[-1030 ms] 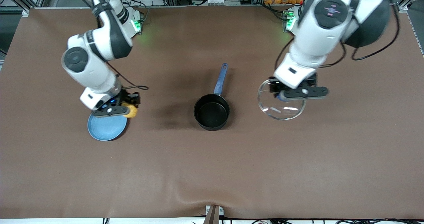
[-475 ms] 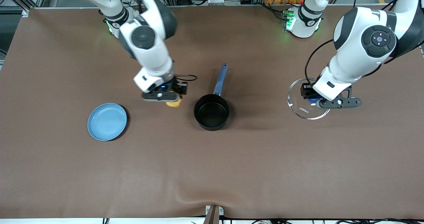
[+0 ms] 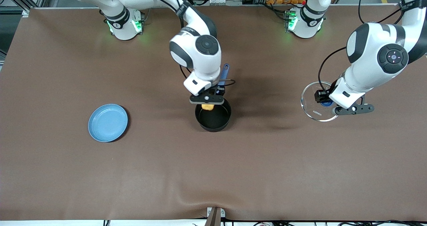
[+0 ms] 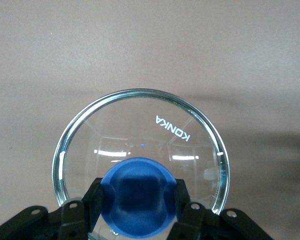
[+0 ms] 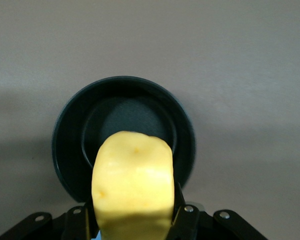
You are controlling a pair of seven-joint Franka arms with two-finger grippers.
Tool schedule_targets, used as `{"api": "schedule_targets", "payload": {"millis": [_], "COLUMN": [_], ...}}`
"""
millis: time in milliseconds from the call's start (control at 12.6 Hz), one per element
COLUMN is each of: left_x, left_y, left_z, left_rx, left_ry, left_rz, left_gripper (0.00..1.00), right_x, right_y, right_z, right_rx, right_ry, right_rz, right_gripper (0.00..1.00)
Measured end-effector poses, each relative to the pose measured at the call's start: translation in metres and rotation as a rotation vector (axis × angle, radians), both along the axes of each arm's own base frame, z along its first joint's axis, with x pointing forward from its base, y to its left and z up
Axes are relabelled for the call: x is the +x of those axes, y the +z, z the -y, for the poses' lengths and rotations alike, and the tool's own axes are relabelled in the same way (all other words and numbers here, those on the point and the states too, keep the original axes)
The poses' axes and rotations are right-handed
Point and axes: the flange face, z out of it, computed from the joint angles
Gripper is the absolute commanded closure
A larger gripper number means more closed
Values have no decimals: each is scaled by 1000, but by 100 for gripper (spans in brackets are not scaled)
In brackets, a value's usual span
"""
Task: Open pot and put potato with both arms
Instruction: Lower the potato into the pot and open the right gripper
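With our left gripper [image 3: 325,102] clamping the glass lid [image 3: 317,101] aside from the pot [image 3: 213,116], our right gripper [image 3: 207,105] holds the potato [image 3: 207,107] over it, a release into the pan likely next.

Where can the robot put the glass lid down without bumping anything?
Bare table runs between the pot and the lid in the left gripper. It is crowded at the pot, where the right gripper holds the potato.
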Motion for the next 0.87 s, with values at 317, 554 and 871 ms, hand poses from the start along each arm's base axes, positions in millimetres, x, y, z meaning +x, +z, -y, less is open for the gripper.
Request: {"api": "schedule_targets", "payload": {"millis": [317,554,871], "left_x": [-13,-23,-28], "left_y": [-53,-92,-124], "left_z": [-9,-12,-26], "left_rx": [-12,-22,-28], "left_ry": [11,12,36], "left_rz": [54,102,124], "left_gripper": [100,100,100], "right_x": [10,12,7], "right_y": [-46,-70,-100], "right_z": [-7,-9,-15], "right_rx": [7,10,0], "right_ry": [13,18,32], "right_rz": [11,19,13], "right_gripper": [98,97,82]}}
